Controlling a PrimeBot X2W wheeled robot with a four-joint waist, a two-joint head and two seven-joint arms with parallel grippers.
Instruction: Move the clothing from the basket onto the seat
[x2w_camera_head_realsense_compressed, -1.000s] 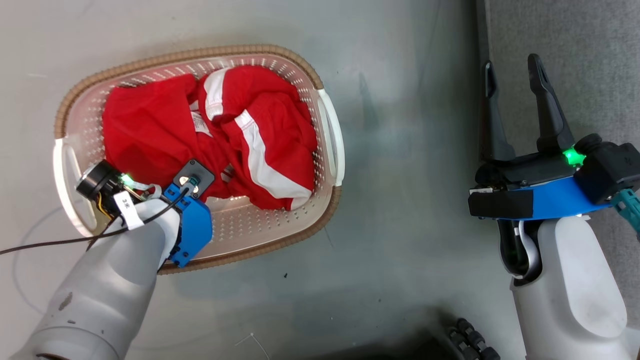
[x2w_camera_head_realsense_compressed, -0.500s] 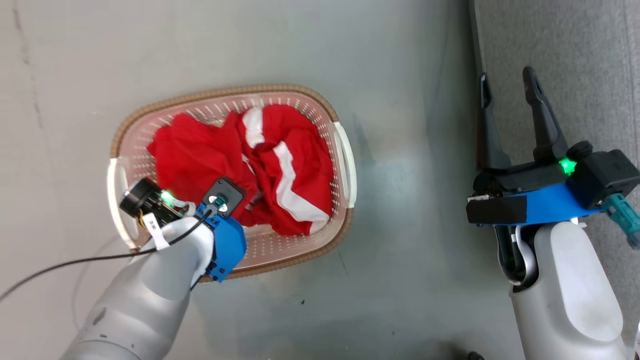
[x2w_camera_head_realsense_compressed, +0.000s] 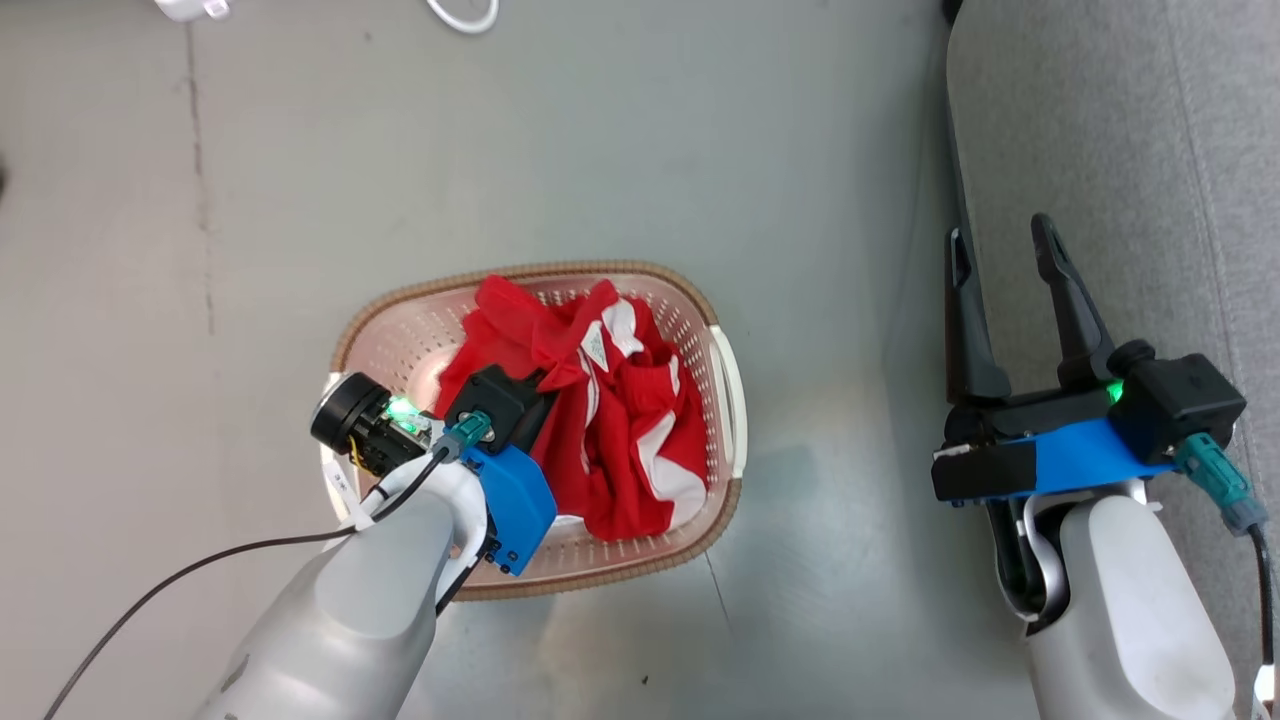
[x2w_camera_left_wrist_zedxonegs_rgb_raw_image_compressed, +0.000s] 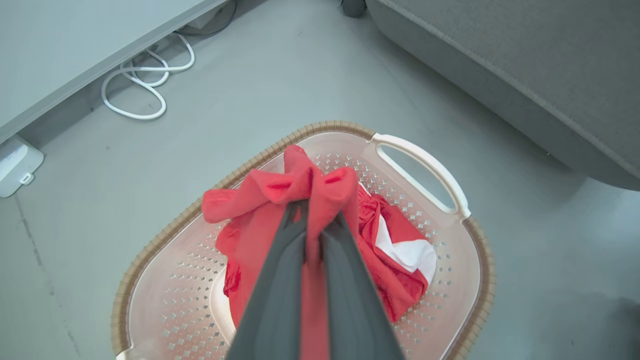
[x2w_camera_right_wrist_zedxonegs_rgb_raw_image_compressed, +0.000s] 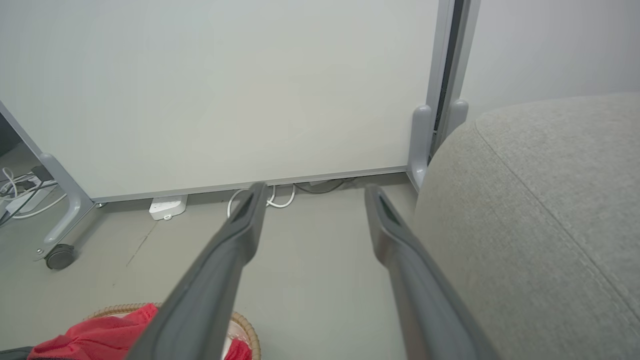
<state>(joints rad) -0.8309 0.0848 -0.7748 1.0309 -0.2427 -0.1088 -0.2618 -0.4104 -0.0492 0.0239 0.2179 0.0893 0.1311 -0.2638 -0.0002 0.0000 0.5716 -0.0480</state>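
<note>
The left gripper (x2w_camera_left_wrist_zedxonegs_rgb_raw_image_compressed: 312, 212) has its two long dark fingers pressed together on a bunched fold of the soft bright red clothing with white side stripes (x2w_camera_left_wrist_zedxonegs_rgb_raw_image_compressed: 260, 200). A strip of red runs back between the fingers toward the wrist. From that pinch the cloth drapes down and spreads out, so the gathered garment seems to run mostly up and down, with its peak at the fingertips. The rest is a crumpled heap with no clear direction; a white stripe and a white label face up.

All the red fabric lies in or right over the cream-white perforated plastic basket with the brown woven-look rim (x2w_camera_head_realsense_compressed: 600, 270), which stands on the grey floor (x2w_camera_head_realsense_compressed: 600, 130). The basket's long axis runs handle to handle across the head view, with its right handle toward the seat.

The right gripper (x2w_camera_head_realsense_compressed: 998, 240) hangs beside the basket, fingers well apart and holding nothing, pointing along the edge of the large grey upholstered seat (x2w_camera_head_realsense_compressed: 1100, 120).

I judge the task to be at its start: one grasp is made, none of the clothing lies on the seat, and the carry, the release and the second garment are yet to do.
</note>
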